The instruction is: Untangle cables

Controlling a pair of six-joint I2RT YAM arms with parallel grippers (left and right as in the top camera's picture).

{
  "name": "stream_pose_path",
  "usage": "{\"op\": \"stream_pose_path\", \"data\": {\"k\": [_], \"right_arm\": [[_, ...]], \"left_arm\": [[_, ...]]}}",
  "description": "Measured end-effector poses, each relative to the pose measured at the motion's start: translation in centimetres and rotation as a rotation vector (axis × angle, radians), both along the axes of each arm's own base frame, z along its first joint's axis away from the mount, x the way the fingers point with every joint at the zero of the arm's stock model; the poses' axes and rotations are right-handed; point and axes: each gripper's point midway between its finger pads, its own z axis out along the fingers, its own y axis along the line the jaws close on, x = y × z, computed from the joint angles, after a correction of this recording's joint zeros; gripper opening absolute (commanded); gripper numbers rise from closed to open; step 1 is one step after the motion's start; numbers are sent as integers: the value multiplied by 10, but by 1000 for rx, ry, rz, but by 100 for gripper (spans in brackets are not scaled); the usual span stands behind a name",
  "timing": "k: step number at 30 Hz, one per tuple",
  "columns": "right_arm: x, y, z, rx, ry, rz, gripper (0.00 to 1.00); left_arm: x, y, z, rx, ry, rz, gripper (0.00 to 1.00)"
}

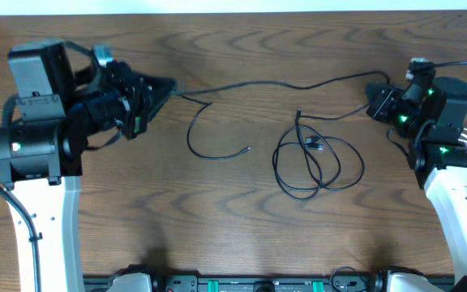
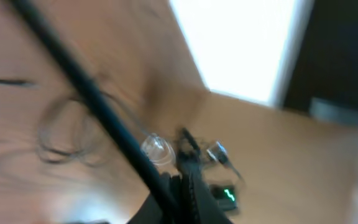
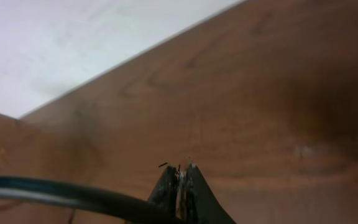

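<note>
3 cable runs show overhead. The long black cable point(image 1: 282, 83) spans the far side of the table point(image 1: 217, 227) from gripper to gripper. The coiled cable point(image 1: 313, 144) lies centre-right, apart from both arms. Bare wood lies open toward the near edge.

The left gripper point(image 1: 169, 88) has its jaws together on the long black cable partway along. The right gripper point(image 1: 373, 101) has its jaws together; whether it grips anything cannot be told.

Only the right wrist view shows the table's far edge close ahead. The left wrist view is blurred.
</note>
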Motion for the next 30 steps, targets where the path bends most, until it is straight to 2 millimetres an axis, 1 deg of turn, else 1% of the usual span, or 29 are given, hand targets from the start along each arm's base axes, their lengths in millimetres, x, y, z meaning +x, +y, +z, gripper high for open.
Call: {"op": "stream_pose_path", "data": {"k": [3, 5, 8, 11, 15, 18, 19, 21, 22, 24, 26, 30], "right_arm": [[-5, 3, -7, -18, 29, 20, 5], [-7, 8, -10, -31, 36, 39, 5], [-10, 23, -12, -50, 36, 91, 5], [-14, 44, -10, -63, 21, 161, 5], [-23, 91, 0, -74, -52, 340, 4], [-37, 131, 10, -79, -126, 501, 2], [-41, 141, 13, -80, -149, 543, 2], [-49, 161, 19, -79, -192, 616, 1], [-52, 168, 22, -79, -209, 640, 1], [-58, 182, 28, -74, -246, 686, 1], [-61, 192, 33, -72, -272, 710, 1], [-61, 200, 38, -52, -273, 685, 1]], "left_arm": [[4, 19, -14, 110, 23, 82, 7], [7, 27, -18, 152, 24, 113, 7], [9, 35, -22, 190, 29, 145, 8], [14, 39, -29, 215, 45, 157, 7], [25, 43, -53, 231, 125, 155, 7], [30, 45, -79, 240, 223, 140, 8], [31, 45, -88, 246, 249, 129, 8], [34, 43, -104, 264, 291, 95, 7], [35, 41, -111, 274, 306, 74, 8], [37, 31, -127, 301, 329, 5, 7], [38, 20, -140, 326, 345, -67, 8], [35, -5, -163, 378, 356, -220, 8]]}}
